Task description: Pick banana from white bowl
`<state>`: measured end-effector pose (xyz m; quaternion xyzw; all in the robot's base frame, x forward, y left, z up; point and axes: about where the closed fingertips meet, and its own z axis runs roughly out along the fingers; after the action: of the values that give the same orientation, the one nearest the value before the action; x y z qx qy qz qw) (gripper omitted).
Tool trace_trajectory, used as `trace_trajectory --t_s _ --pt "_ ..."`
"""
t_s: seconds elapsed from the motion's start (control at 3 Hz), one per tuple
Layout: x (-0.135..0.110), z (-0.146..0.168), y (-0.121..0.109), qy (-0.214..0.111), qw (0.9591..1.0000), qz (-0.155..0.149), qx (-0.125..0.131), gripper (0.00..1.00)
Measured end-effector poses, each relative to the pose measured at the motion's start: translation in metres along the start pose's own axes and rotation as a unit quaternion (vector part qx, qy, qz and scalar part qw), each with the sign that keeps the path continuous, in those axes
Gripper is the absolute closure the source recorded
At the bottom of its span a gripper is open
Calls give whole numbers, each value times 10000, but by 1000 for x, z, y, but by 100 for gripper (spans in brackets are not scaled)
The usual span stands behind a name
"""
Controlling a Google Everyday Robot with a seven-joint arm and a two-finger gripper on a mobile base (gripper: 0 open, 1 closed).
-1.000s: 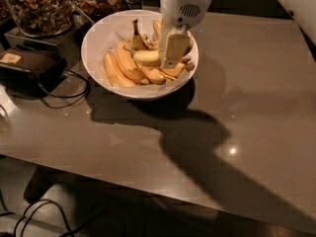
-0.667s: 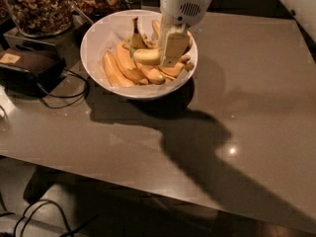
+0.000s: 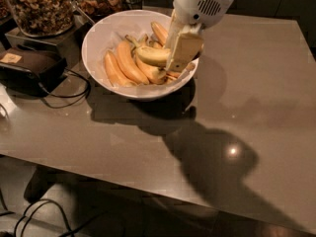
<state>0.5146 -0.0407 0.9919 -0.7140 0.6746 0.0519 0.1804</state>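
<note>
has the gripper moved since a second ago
Yes, slightly: the gripper has shifted right, toward the white bowl's right rim, over the banana.

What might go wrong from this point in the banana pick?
1. The gripper meets the banana at one end, not its middle, so the banana may swing or slip when lifted.
2. The banana lies on top of the orange-toned bananas, so a lift may drag one along.
3. The gripper is low, near the right rim of the white bowl. A sideways move could knock the bowl.
</note>
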Motion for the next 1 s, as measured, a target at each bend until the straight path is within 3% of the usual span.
trace_trajectory --t_s 0.33,1.0 --pt "-1 0 0 -10 10000 -15 9 100" --pt "7 -17 50 -332 9979 518 -182 100"
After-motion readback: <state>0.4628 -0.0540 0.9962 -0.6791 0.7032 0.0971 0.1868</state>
